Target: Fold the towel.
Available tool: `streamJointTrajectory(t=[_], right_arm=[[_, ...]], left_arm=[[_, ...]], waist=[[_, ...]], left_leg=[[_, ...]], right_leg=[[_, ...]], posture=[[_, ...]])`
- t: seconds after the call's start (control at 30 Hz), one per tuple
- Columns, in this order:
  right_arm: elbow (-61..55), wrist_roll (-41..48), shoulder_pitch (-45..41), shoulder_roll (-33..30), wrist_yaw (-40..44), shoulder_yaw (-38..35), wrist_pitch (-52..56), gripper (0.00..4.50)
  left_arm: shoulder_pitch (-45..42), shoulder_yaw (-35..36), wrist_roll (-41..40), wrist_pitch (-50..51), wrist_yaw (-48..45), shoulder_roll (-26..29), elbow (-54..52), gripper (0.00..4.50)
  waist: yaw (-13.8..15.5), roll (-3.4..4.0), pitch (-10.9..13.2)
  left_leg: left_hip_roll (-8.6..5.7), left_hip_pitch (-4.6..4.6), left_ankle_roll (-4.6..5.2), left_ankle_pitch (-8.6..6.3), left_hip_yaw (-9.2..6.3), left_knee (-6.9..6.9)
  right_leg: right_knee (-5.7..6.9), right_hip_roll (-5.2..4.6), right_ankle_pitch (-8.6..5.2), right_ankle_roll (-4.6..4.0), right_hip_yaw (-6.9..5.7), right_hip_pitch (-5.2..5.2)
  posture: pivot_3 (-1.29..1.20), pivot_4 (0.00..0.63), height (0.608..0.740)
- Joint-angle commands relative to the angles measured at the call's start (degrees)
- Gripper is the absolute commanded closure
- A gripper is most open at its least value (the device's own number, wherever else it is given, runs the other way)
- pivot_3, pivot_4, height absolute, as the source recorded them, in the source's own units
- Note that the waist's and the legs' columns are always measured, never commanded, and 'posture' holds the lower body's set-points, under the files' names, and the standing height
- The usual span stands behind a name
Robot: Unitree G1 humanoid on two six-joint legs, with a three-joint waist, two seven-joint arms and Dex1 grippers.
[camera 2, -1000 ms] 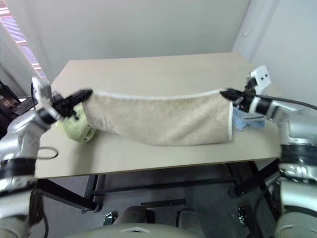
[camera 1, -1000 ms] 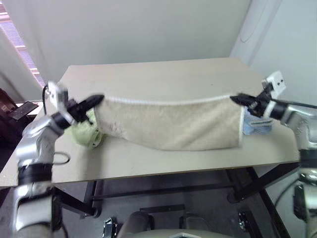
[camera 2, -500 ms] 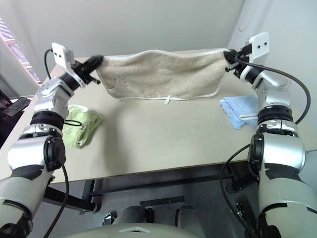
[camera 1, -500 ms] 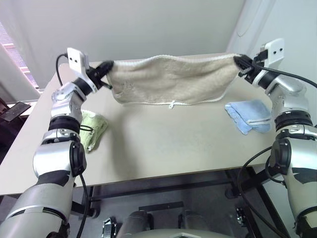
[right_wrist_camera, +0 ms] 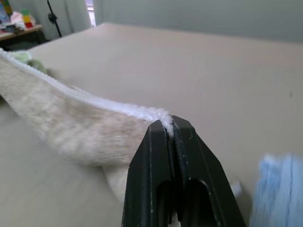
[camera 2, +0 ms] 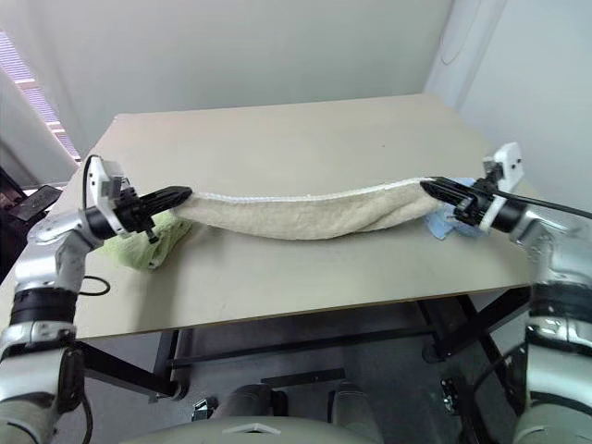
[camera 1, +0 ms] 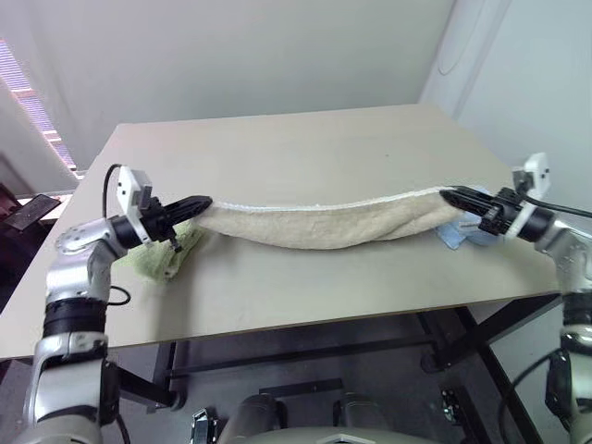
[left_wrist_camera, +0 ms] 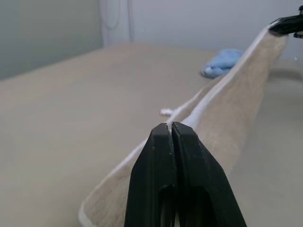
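Towel (camera 1: 319, 222) hangs stretched between my two grippers in the left eye view, sagging in the middle so its belly hangs over the table (camera 1: 305, 148) well back from the front edge, white corded edging running along its upper side. My left gripper (camera 1: 196, 203) is clamped on the left end, with the light green cloth (camera 1: 165, 259) lying on the table just beneath and behind it. My right gripper (camera 1: 455, 196) is clamped on the right end, and the light blue cloth (camera 1: 462, 237) lies just beside it, partly hidden by the towel

From the left wrist view, my two black fingers (left_wrist_camera: 156, 184) are pressed together with the towel's white edging pinched at their tips; the towel runs away across the table to the other gripper (left_wrist_camera: 286, 24), and the blue cloth (left_wrist_camera: 221, 62) sits past its far side

From the right wrist view, my fingers (right_wrist_camera: 189, 179) are closed on the corded edge at the towel's corner, beige terry trailing off toward the green cloth (right_wrist_camera: 21, 56); the blue cloth (right_wrist_camera: 277, 194) lies close by
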Motion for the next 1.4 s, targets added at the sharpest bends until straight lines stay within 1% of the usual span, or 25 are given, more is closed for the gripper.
streamJointTrajectory(t=[0.03,0.17,0.37,0.53,0.67,0.8,0.93,1.03,1.2,1.27,1.4], right_arm=[[-8.5,3.3,6.0,-1.7,1.1,-2.7,3.0,4.48],[-12.8,4.4,11.8,-2.4,0.1,-4.3,4.8,4.48],[-16.6,3.9,20.6,-4.9,2.3,-5.0,4.9,4.48],[-16.3,3.9,22.8,-6.9,3.2,-6.3,4.2,4.48],[-14.4,3.3,20.5,-6.7,2.6,-4.7,3.4,4.48],[-10.6,3.0,14.5,-3.7,0.4,-2.5,2.5,4.48],[-2.7,0.5,6.5,0.5,-3.9,-1.0,-1.7,4.48],[3.0,-2.1,2.3,3.2,-5.8,1.1,-5.2,4.48],[10.2,-6.0,-2.7,7.4,-7.6,4.8,-9.6,4.48],[12.6,-7.1,-3.8,8.0,-7.8,5.5,-11.1,4.48],[20.6,-10.5,-8.3,10.2,-10.9,7.2,-15.0,4.48]], left_arm=[[4.6,2.5,-3.2,3.3,1.1,1.8,-8.3,4.50],[10.7,3.5,-4.4,5.3,2.5,2.3,-13.6,4.50],[19.1,5.0,-6.3,7.8,2.7,4.1,-18.7,4.50],[24.1,6.5,-7.1,8.0,2.5,5.4,-21.2,4.50],[25.4,5.4,-5.8,6.0,3.4,4.7,-20.4,4.50],[22.5,4.4,-5.4,4.3,6.5,1.7,-17.5,4.50],[15.7,3.8,-2.8,1.0,11.2,-1.6,-10.1,4.50],[11.3,2.4,-1.0,-1.0,12.8,-3.4,-5.7,4.50],[3.0,-0.5,3.3,-5.3,14.2,-5.5,4.8,4.50],[1.6,-0.8,3.7,-6.2,14.0,-5.8,6.8,4.50],[-0.6,-1.8,5.0,-8.4,13.7,-6.8,11.5,4.50]], waist=[[0.0,0.01,0.0],[0.0,0.06,0.0],[0.2,0.05,0.0],[0.1,0.06,0.0],[0.2,0.05,0.0],[0.1,0.08,0.0],[0.3,0.04,0.0],[0.4,0.02,0.0],[1.1,0.01,0.0],[1.2,0.01,0.0],[1.1,0.01,-0.1]], left_leg=[[0.01,0.03,0.00,0.00,0.00,0.00],[0.01,0.06,0.00,0.00,0.03,0.03],[0.04,0.07,0.00,0.00,0.03,0.01],[0.03,0.05,0.00,-0.01,0.07,0.03],[0.04,0.06,0.00,-0.01,0.07,0.00],[0.04,0.07,0.00,-0.01,0.08,-0.02],[0.05,0.10,0.00,-0.01,0.07,0.01],[0.04,0.10,0.00,-0.01,0.07,0.06],[0.03,0.07,0.00,0.01,0.07,0.09],[0.01,0.03,0.00,0.01,0.08,0.08],[0.01,-0.01,-0.01,0.01,0.08,-0.06]], right_leg=[[0.01,0.00,-0.04,-0.07,0.00,0.03],[0.04,-0.03,-0.07,-0.11,0.01,0.06],[-0.01,-0.04,-0.10,-0.14,0.01,0.07],[-0.08,-0.08,-0.11,-0.15,0.01,0.08],[-0.10,-0.08,-0.13,-0.14,0.01,0.09],[-0.15,-0.08,-0.14,-0.13,0.01,0.08],[-0.14,-0.08,-0.12,-0.13,-0.05,0.07],[-0.13,-0.08,-0.09,-0.14,-0.10,0.05],[-0.07,-0.06,-0.07,-0.13,-0.09,0.04],[-0.07,-0.05,-0.06,-0.11,-0.09,0.02],[-0.08,-0.05,-0.06,-0.11,-0.10,-0.10]], posture=[[0.00,0.000,0.736],[0.00,0.000,0.736],[0.00,0.000,0.736],[0.00,0.000,0.736],[0.00,0.000,0.736],[0.00,0.000,0.736],[0.00,0.000,0.736],[0.00,0.000,0.736],[0.00,0.000,0.736],[0.00,0.000,0.736],[0.00,0.000,0.736]])
